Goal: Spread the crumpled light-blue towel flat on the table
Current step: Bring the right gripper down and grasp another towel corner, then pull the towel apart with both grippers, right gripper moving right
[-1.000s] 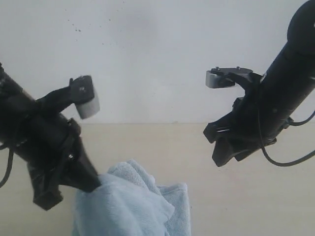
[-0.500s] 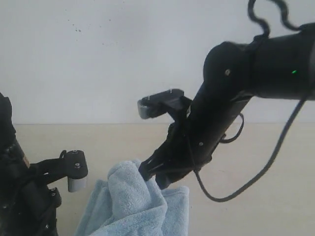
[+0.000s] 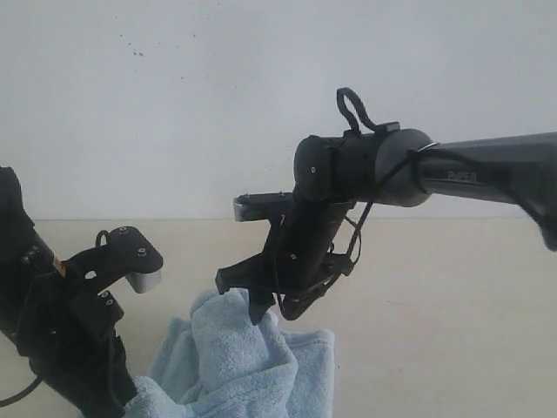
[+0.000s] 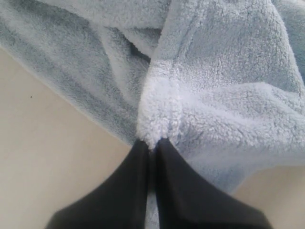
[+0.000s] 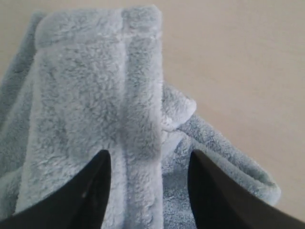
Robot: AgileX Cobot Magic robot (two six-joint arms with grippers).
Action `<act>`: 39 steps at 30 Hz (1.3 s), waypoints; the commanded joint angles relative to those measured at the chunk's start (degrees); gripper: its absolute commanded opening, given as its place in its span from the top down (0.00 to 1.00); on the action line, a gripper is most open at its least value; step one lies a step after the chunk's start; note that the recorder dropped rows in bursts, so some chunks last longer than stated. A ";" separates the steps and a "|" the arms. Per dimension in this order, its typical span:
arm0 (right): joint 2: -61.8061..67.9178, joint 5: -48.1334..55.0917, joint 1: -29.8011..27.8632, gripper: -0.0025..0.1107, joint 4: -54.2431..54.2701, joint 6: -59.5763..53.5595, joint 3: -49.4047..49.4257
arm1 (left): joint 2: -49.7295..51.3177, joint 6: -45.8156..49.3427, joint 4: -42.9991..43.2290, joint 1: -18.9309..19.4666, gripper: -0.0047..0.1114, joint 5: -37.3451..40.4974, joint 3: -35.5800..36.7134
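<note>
Table (image 3: 452, 331): cream, flat, runs across the whole ext view, white wall (image 3: 218, 104) behind. Towel (image 3: 252, 366): lt-blue, fluffy, crumpled heap on table at bottom centre-left of ext view, one fold standing up as a ridge, not flat. R arm (image 3: 487, 170) reaches across the middle. R gripper (image 5: 150, 160) at that ridge, jaws apart w/ the upright fold between them; pad contact, can't tell. L gripper (image 4: 151, 145) low at bottom-left, fingers pinched together on a bunched bit of towel.
</note>
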 commanded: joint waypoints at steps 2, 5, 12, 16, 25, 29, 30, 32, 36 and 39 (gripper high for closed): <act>3.18 4.47 -0.51 0.55 3.27 -3.38 -3.16 | 0.05 -0.54 -0.08 -0.15 0.93 -0.68 -0.30; 3.40 7.46 -0.51 0.64 8.11 -10.19 -3.21 | 0.05 -0.54 -0.08 -0.15 0.93 -1.20 -0.30; 0.71 7.38 -1.59 0.98 5.06 -2.21 -3.21 | 0.05 -1.44 -0.08 -0.15 0.93 -1.09 -0.30; -2.52 7.50 -4.82 0.98 5.06 -0.06 -3.21 | 0.05 -2.94 1.06 -0.15 0.93 -0.87 -0.30; -13.19 17.88 -18.20 0.98 5.06 -1.80 -3.21 | -1.44 -17.10 15.50 -0.15 0.93 -8.34 -0.54; -19.72 17.53 -22.77 0.98 7.14 -2.69 -0.70 | -6.63 -22.71 15.50 -0.15 0.93 -13.16 -0.54; -21.36 16.32 -23.54 0.98 8.35 -3.02 0.34 | -8.48 -21.77 14.05 -0.15 0.93 -13.16 -0.54; -25.34 14.15 -24.78 0.98 11.97 -5.82 2.46 | -12.55 -18.21 12.36 -0.15 0.93 -11.45 -0.43; -32.17 14.28 -25.21 0.98 11.46 -13.61 5.42 | -20.84 -16.78 11.93 -0.15 0.93 -10.87 1.65; -35.30 16.56 -25.21 0.98 3.59 -13.20 7.76 | -25.93 -12.46 8.46 -0.15 0.93 -10.50 4.00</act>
